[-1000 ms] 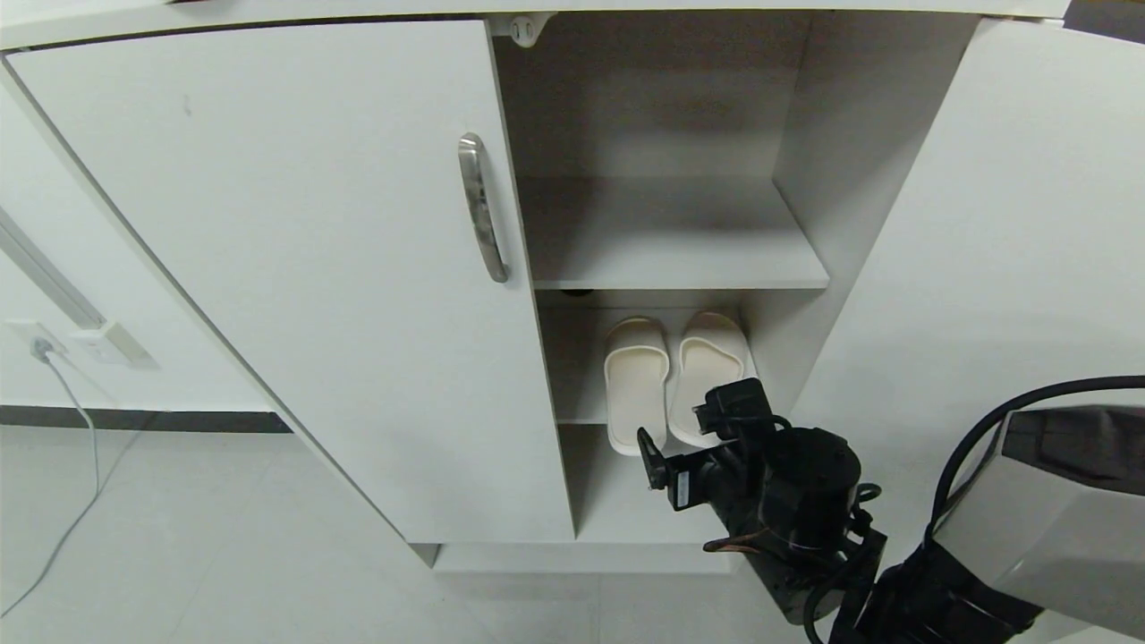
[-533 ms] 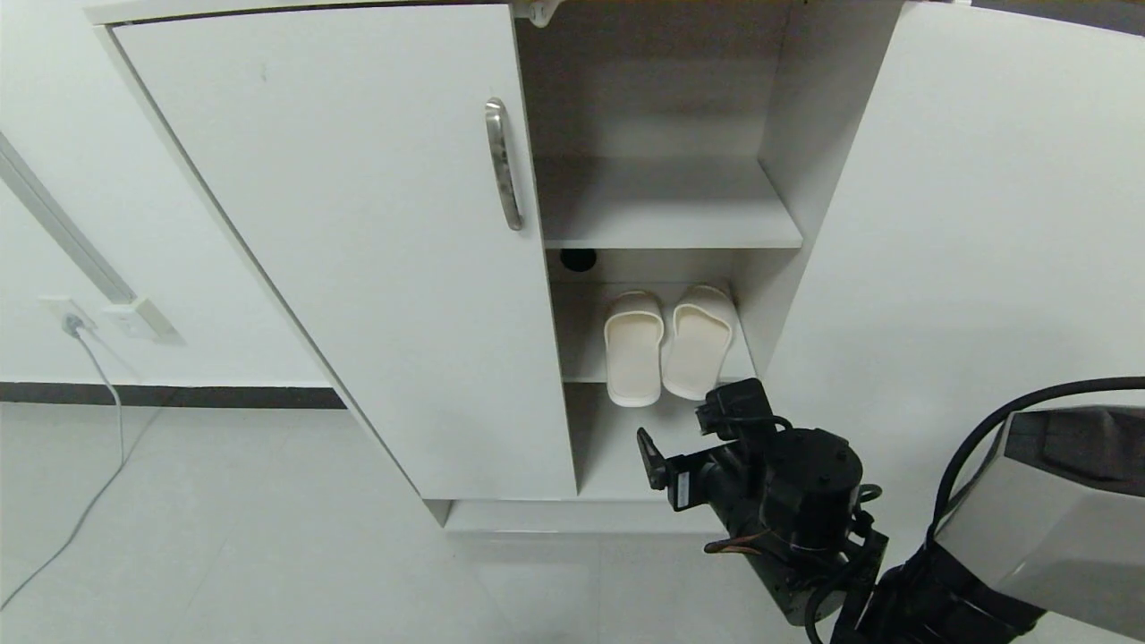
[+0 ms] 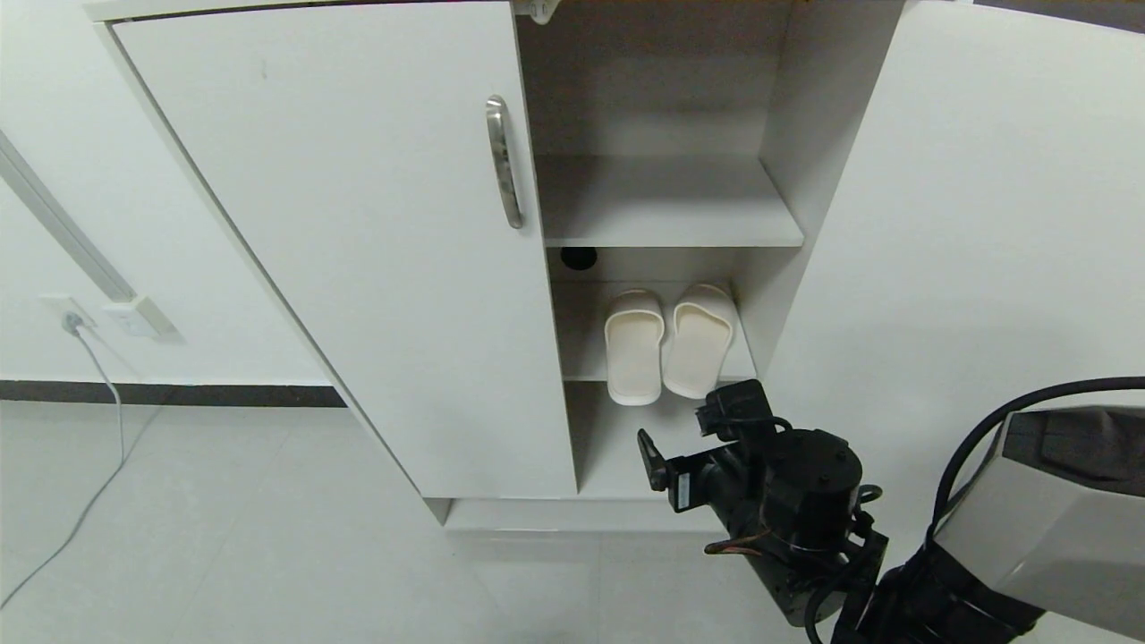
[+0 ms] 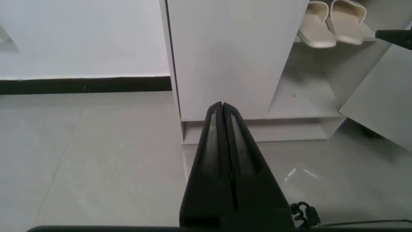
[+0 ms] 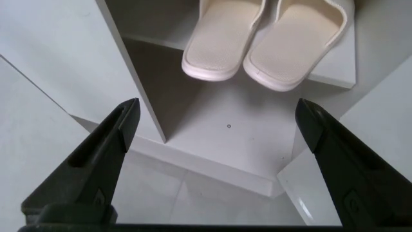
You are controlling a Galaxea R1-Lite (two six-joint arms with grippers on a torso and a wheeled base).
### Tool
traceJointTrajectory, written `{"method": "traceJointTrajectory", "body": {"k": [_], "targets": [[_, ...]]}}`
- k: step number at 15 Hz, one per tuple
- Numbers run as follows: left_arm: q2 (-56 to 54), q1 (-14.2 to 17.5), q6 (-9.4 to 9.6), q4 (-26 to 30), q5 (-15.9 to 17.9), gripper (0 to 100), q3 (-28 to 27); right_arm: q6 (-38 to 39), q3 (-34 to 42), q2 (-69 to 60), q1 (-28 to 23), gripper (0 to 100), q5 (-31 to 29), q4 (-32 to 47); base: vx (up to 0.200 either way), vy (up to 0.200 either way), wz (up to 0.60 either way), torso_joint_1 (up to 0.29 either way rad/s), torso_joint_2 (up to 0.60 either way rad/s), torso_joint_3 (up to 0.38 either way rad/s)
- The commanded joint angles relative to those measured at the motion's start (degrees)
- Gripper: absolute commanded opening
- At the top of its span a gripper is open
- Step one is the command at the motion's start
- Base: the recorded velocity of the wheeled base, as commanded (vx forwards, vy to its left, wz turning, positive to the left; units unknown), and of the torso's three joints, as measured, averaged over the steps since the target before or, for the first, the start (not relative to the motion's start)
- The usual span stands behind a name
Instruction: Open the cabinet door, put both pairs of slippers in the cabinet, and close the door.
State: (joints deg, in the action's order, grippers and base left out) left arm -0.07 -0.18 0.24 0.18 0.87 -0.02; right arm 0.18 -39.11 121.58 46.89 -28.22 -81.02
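**One pair shelved, one pair owed**

One pair of cream foam slippers [image 3: 666,344] lies on the middle shelf [image 3: 580,349] of the white cabinet [image 3: 662,201]. Toes point inward and the two touch side by side. Heels sit just over the shelf's front edge, likely as deep as a toe-first push leaves them.

The right-hand door [image 3: 984,224] is swung wide at 3 o'clock, giving open access to the bay. The left door [image 3: 340,224], with its brushed metal bar handle [image 3: 504,163], is closed.

Your right gripper [image 3: 693,436] hangs at 5 o'clock of the slippers, just outside the bay. Its jaws are spread and empty, which I read as released after placing.

Your left gripper [image 4: 222,106] is clenched on nothing, low over the pale floor tiles [image 4: 96,161] and facing the cabinet base.

Judged stage: the second pair comes next, so leave that door open. Mind the overhanging heels at closing.
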Motion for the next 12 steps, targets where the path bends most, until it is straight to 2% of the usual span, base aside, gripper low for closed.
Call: {"method": "traceJointTrajectory", "body": {"k": [1, 4, 12], "targets": [[0.07, 0.01, 0.02, -0.01, 0.01, 0, -0.06, -0.01, 0.00, 0.15, 0.05, 100, 0.01, -0.02, 0.000, 0.000, 0.00, 0.000, 0.00, 0.000], [0.07, 0.01, 0.02, -0.01, 0.01, 0, -0.06, 0.08, 0.00, 0.15, -0.04, 100, 0.01, 0.07, 0.000, 0.000, 0.00, 0.003, 0.00, 0.070], [0.07, 0.01, 0.02, -0.01, 0.01, 0, 0.02, 0.08, 0.08, 0.59, -0.13, 100, -0.08, -0.02, 0.000, 0.000, 0.00, 0.001, 0.00, 0.192]]}}
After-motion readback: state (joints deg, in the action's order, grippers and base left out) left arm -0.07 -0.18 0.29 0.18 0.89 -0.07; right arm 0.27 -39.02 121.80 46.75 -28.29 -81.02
